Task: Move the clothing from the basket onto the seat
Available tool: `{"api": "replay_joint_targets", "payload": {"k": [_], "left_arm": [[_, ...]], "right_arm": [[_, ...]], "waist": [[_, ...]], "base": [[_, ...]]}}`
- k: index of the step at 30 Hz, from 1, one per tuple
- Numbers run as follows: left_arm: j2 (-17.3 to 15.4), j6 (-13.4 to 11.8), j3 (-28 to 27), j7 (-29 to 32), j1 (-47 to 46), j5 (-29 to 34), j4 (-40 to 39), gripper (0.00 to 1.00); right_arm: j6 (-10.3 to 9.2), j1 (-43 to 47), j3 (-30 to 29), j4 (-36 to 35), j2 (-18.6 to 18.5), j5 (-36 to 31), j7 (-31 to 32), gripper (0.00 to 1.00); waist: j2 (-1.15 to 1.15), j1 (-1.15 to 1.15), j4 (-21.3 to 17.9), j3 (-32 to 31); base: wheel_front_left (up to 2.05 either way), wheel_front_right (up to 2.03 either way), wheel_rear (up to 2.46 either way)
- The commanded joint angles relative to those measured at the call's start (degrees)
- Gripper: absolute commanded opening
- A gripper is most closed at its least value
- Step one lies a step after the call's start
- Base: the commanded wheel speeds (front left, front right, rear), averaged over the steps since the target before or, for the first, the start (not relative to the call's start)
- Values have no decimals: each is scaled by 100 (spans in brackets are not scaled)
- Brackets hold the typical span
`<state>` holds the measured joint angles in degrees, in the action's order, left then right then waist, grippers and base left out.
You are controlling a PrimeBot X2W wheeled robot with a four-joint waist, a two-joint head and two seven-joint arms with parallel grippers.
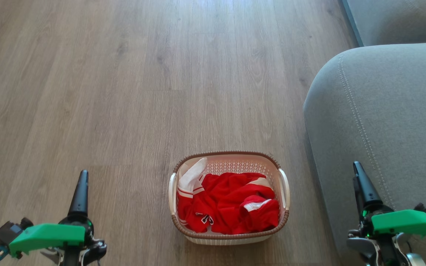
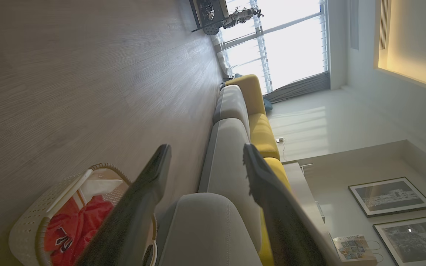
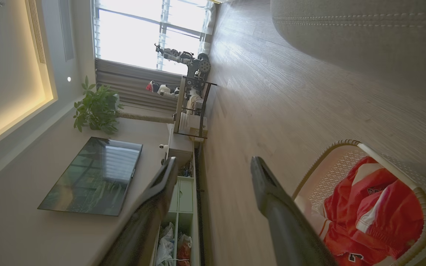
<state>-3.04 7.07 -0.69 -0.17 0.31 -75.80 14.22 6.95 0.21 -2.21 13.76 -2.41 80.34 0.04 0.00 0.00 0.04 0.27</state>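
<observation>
Plainly nothing is lifted yet. From the head view, the clothing (image 1: 227, 203) lies bunched in the basket (image 1: 231, 157) on the floor (image 1: 124, 92), just beside the seat (image 1: 390, 122) on the robot's right. The basket's long axis runs left to right. The heap sprawls along it, with a white panel (image 1: 192, 175) against the far-left wall, so the garments point no clear way. Either side hang the left claw (image 1: 81, 184) and the right claw (image 1: 359, 173), well apart from the basket.

Left wrist view: the fingers (image 2: 142, 199) are spread wide, gripping nothing. Right wrist view: likewise wide and empty, with the basket at lower right.

Next, I judge, one claw must descend into the heap and pinch a fold.
</observation>
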Motion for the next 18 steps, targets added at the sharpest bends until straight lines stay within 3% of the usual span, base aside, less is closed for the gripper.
{"api": "replay_joint_targets", "payload": {"k": [1,18], "left_arm": [[-96,6,-44,-82,-263,287,-262,100],[-218,-186,161,-350,-241,2134,-319,100]], "right_arm": [[20,-324,94,-269,-132,-198,-80,100],[27,-388,382,-203,-330,-1551,-352,100]], "waist": [[0,0,1,0],[0,0,-16,-13]], "base": [[0,0,0],[0,0,0]]}}
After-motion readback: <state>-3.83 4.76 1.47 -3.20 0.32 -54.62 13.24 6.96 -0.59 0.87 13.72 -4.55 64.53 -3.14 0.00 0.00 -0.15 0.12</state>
